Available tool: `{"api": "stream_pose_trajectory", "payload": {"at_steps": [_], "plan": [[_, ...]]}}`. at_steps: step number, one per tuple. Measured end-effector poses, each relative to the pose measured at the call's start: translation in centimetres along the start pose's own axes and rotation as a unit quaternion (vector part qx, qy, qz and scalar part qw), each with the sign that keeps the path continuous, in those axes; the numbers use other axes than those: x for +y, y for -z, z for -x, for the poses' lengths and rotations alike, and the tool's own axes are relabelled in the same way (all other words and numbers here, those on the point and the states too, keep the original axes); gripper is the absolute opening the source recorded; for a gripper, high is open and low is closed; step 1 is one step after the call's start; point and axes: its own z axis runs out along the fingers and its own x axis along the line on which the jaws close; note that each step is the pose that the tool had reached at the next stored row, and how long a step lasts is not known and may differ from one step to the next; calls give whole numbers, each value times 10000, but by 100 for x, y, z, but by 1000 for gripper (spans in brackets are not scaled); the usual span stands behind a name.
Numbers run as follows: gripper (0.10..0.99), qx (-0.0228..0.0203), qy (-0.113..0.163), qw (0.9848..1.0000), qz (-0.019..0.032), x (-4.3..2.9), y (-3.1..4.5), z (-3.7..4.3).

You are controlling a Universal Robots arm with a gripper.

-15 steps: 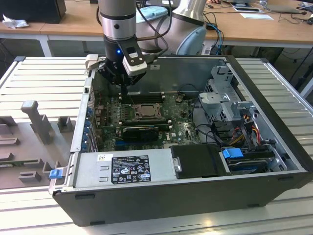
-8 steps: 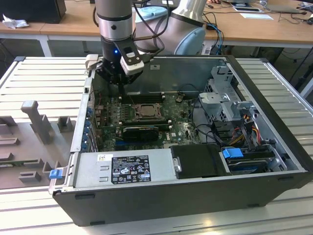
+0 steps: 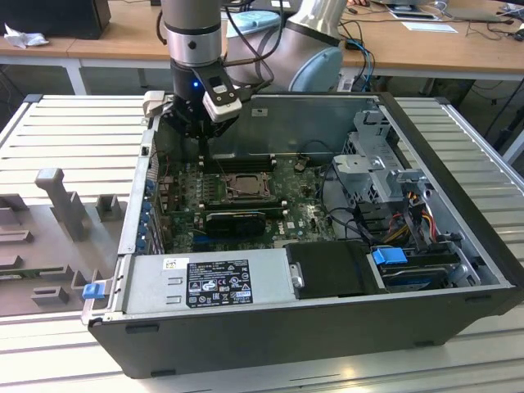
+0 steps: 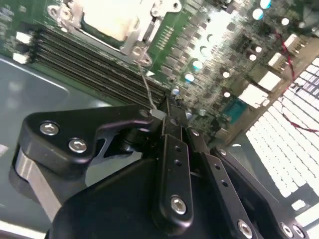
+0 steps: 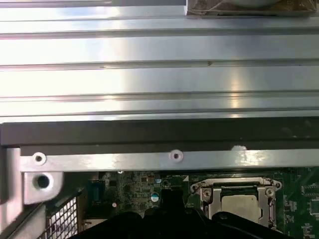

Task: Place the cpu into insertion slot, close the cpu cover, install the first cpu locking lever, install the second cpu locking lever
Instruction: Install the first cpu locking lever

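The cpu (image 5: 240,205) lies pale and flat in the insertion slot (image 3: 244,185) on the green motherboard. The silver cpu cover (image 5: 234,186) lies down around it, framing its face, as the second wrist view also shows for the cpu cover (image 4: 149,22). A thin wire locking lever (image 4: 146,84) rises from the socket's corner up to my fingertips. My gripper (image 4: 158,114) is shut on the lever's free end. In the exterior view my gripper (image 3: 205,151) hangs inside the case, just behind the socket's left corner.
The open computer case (image 3: 458,270) has a raised rear wall (image 5: 159,132) close to the gripper. Long black memory slots (image 4: 94,69) run beside the socket. A power supply (image 3: 217,278) sits at the front, with a drive cage and cables (image 3: 393,184) at the exterior view's right.
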Motion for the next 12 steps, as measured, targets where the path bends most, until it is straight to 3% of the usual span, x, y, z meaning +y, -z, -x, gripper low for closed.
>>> {"api": "stream_pose_trajectory", "payload": {"at_steps": [3,4,5,6,9,12], "plan": [[106,0,1,10000,0,16,-37,444],[106,1,1,10000,48,17,-47,529],[106,4,-1,9999,127,16,-55,541],[106,4,-2,9999,155,12,-65,543],[106,5,0,9999,169,9,-150,550],[106,6,30,9999,169,9,-221,611]]}}
